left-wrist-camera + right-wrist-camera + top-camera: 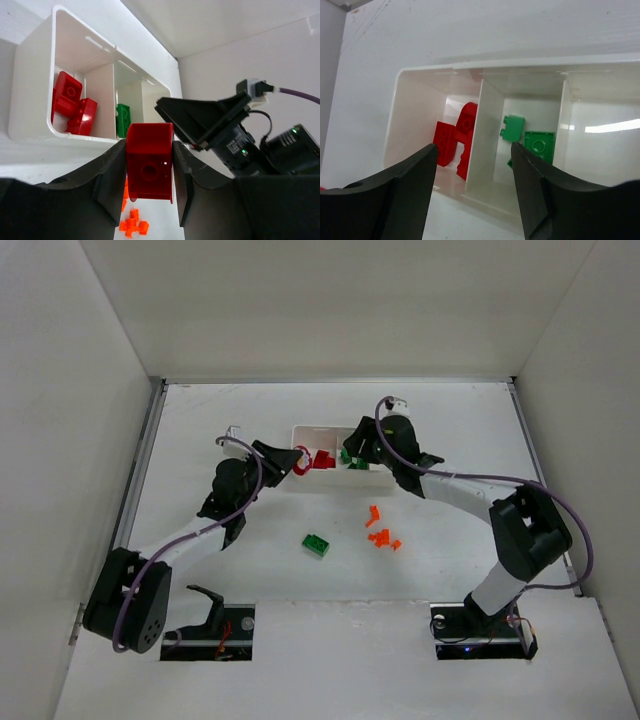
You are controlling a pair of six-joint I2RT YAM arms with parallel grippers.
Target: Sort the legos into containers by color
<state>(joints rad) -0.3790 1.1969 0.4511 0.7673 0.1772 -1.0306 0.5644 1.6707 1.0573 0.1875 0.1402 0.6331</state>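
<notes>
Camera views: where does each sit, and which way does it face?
Top external: above and behind, looking down on the table; left arm and right arm show.
Left wrist: on the left arm, facing the white tray; left gripper clamps a red brick.
Right wrist: on the right arm, looking into the tray; right gripper open.
Shared: both wrist views show the tray's red bricks and green bricks.

Item 1: held brick, wedged between my left fingers.
Item 2: tray, to the right of those fingers. The nearest compartment holds the piled bricks, the next one the further bricks.
Item 3: small pieces, on the worktop beneath my left fingers.
Item 4: lone brick, on the worktop behind both sets of fingers.
Item 5: my right fingers, either side of the tray's divider.
</notes>
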